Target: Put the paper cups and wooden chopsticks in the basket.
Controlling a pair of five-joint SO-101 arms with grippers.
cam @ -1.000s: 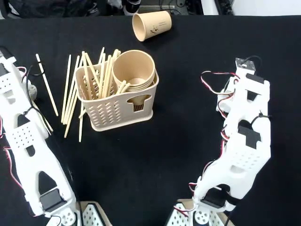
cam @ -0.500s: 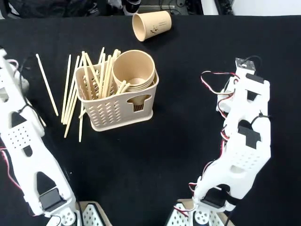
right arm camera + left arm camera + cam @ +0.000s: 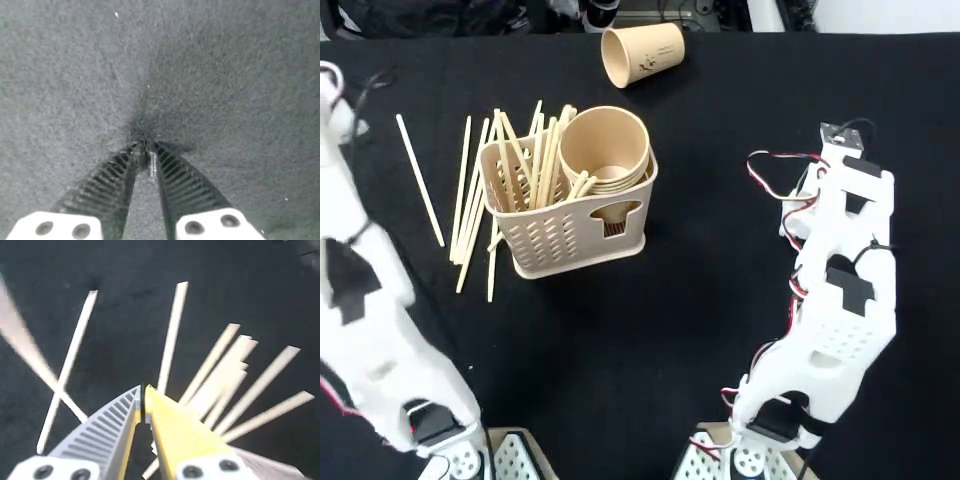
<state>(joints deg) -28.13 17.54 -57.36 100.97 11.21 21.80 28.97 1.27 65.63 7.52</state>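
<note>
Your left hand (image 3: pixel 143 392) is clenched, its grey and yellow fingers meeting at the tips with nothing between them. It hangs over the loose chopsticks (image 3: pixel 172 335) that lie fanned on the black worktop (image 3: pixel 720 150); it touches none of them. Your right hand (image 3: pixel 149 150) is clenched too and empty, tips close to bare cloth, touching or just above it.

From the high view, the basket (image 3: pixel 575 235) stands upright left of the worktop's middle. A stack of paper cups (image 3: pixel 605 145) sits in its right side, and a bundle of chopsticks (image 3: pixel 535 150) leans in its left side, ends poking above the rim. The loose chopsticks lie just beside the basket's left wall, between it and your left arm, with one single stick (image 3: pixel 420 180) apart from the others, farther left. A lone paper cup (image 3: pixel 642 52) lies on its side near the worktop's far edge, mouth toward the left.

You have wide bare cloth between the basket and the folded right arm, and more in front of the basket.

The lone paper cup carries a small dark printed mark, too small to read.
</note>
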